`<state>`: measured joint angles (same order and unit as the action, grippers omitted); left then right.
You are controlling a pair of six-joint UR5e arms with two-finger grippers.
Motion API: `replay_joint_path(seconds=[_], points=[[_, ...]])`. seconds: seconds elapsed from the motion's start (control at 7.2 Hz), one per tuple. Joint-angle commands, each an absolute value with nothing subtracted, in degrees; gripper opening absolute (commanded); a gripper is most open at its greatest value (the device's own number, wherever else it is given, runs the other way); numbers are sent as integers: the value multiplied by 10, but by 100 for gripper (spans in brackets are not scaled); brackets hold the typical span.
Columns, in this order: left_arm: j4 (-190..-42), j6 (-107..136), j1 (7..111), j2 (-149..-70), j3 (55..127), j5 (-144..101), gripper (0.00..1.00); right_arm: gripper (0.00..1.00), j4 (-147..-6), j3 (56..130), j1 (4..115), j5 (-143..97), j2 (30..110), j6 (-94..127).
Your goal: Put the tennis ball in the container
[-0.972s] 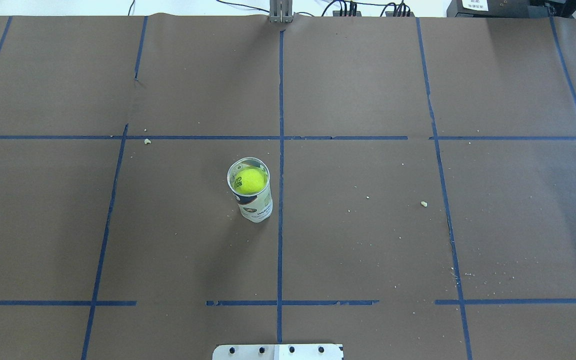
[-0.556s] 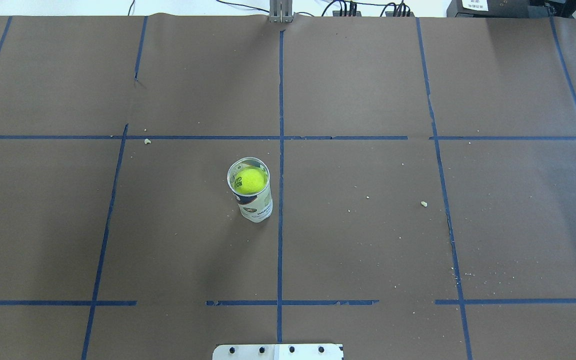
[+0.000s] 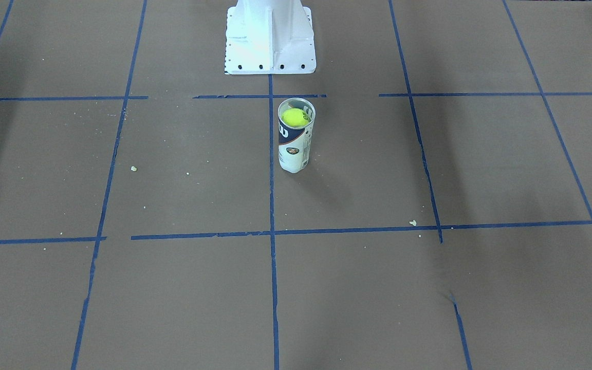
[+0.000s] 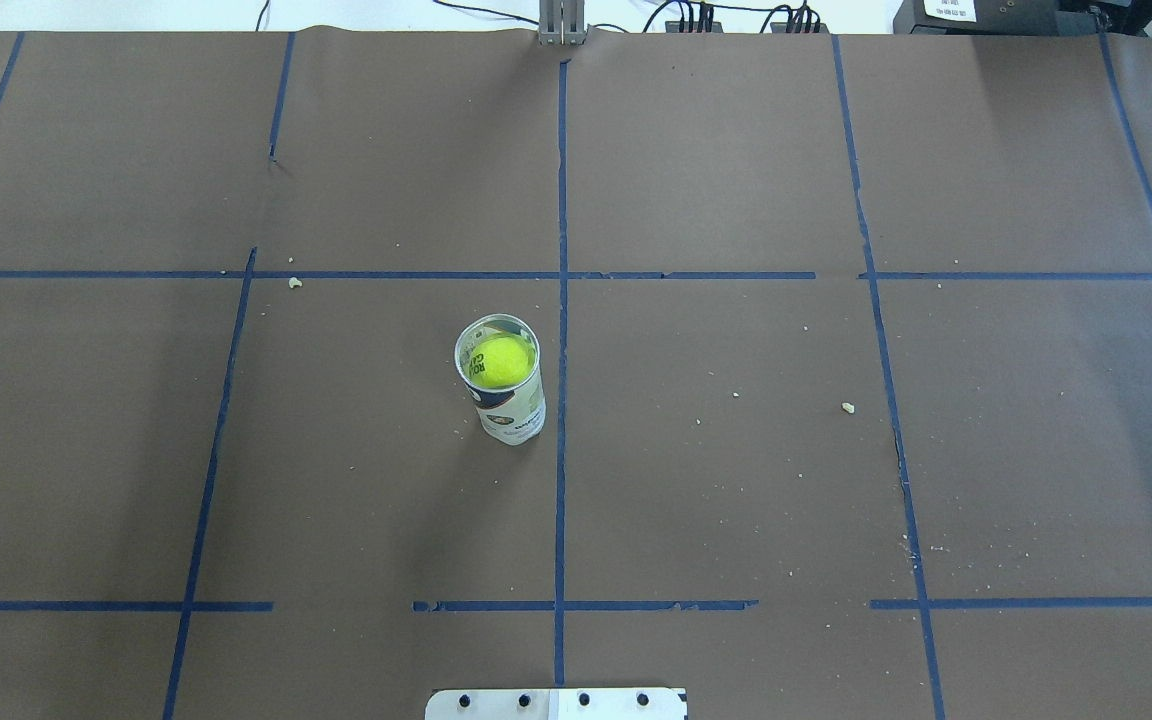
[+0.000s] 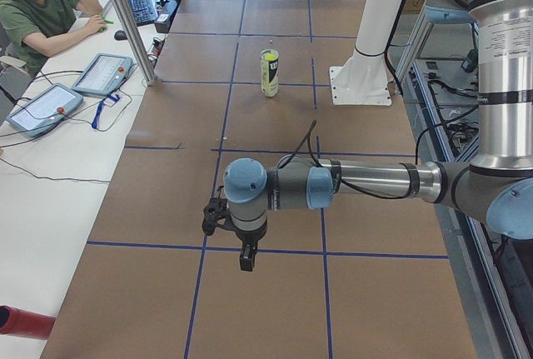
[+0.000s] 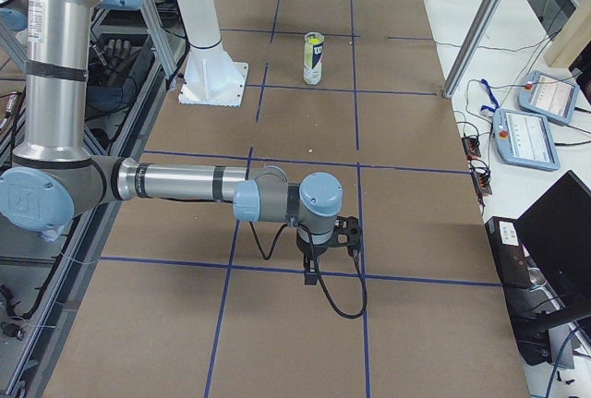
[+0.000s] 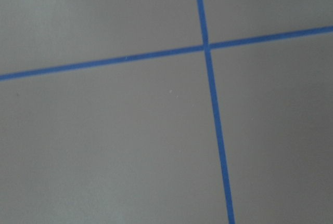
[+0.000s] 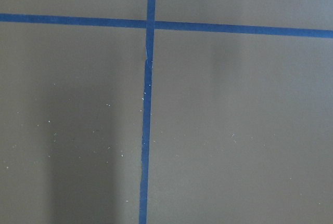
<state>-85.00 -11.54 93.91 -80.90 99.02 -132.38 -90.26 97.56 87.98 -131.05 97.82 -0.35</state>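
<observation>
The yellow-green tennis ball [image 4: 502,360] sits inside the upright clear container [image 4: 512,415], near its open top, just left of the table's centre line. Ball [image 3: 295,117] and container [image 3: 292,151] also show in the front view. Both stand far from the arms. My left gripper [image 5: 246,255] hangs low over the table at the near end of the left side view, and I cannot tell whether it is open or shut. My right gripper [image 6: 312,273] hangs the same way in the right side view, its state also unclear. Both wrist views show only brown paper and blue tape.
The white metal pedestal [image 3: 270,41] stands behind the container. Blue tape lines grid the brown table cover, and small crumbs [image 4: 847,407] lie scattered on it. An operator [image 5: 42,9] sits at a side desk with tablets [image 5: 104,72].
A dark part of the left arm at the overhead view's left edge has moved out of that view. The ball and container have not moved.
</observation>
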Motion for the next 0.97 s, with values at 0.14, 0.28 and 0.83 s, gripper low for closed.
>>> replay_joint_path(seconds=[0.14, 0.28, 0.83], points=[[-884, -112, 942, -803, 980, -1366, 100, 100, -903, 976, 880, -1310, 978, -4], [-882, -112, 942, -804, 988, -1363, 100, 100, -903, 976, 880, -1310, 978, -4], [-882, -113, 945, -803, 999, -1361, 100, 100, -903, 976, 880, -1310, 978, -4]])
